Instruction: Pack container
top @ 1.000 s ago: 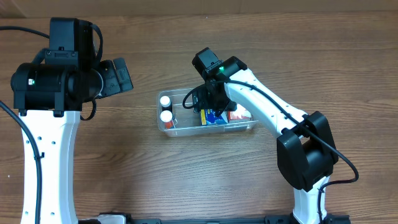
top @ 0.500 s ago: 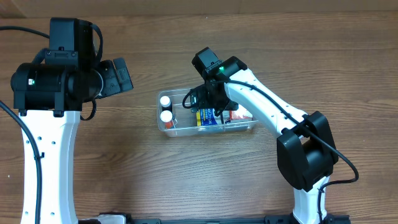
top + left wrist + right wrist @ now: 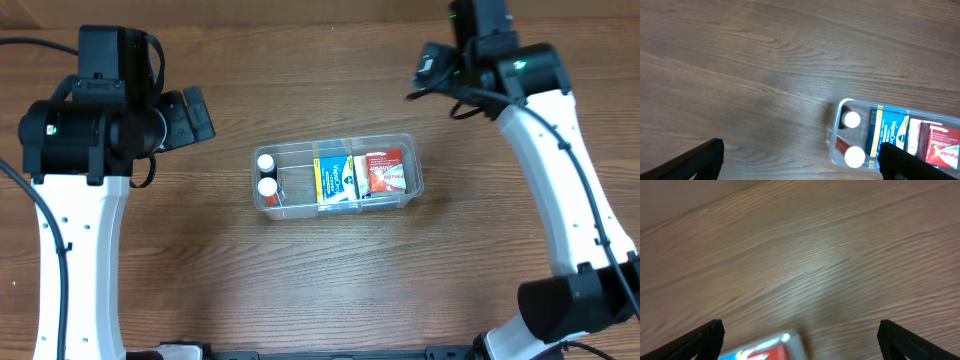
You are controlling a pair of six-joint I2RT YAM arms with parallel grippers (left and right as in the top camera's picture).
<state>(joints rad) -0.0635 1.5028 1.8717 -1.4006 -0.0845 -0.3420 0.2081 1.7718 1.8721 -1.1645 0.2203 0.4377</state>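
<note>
The clear plastic container (image 3: pixel 410 148) sits mid-table. It holds two white-capped bottles (image 3: pixel 267 174) at its left end, a blue and yellow box (image 3: pixel 333 180) in the middle and a red and white box (image 3: pixel 385 172) at the right. It also shows in the left wrist view (image 3: pixel 836 111) with the bottles (image 3: pixel 852 120). My left gripper (image 3: pixel 800 162) is open and empty, up and to the left of the container. My right gripper (image 3: pixel 799 340) is open and empty, raised beyond the container's far right corner (image 3: pixel 790 339); it shows in the overhead view (image 3: pixel 432 68).
The wooden table (image 3: pixel 300 280) surrounds the container. The left arm (image 3: pixel 90 130) stands at the left side and the right arm (image 3: pixel 560 150) reaches from the right edge. No other loose objects show.
My right gripper has left the container and swung up and to the right, away from the boxes. The blue and yellow box now stands in the container. The left arm has not moved.
</note>
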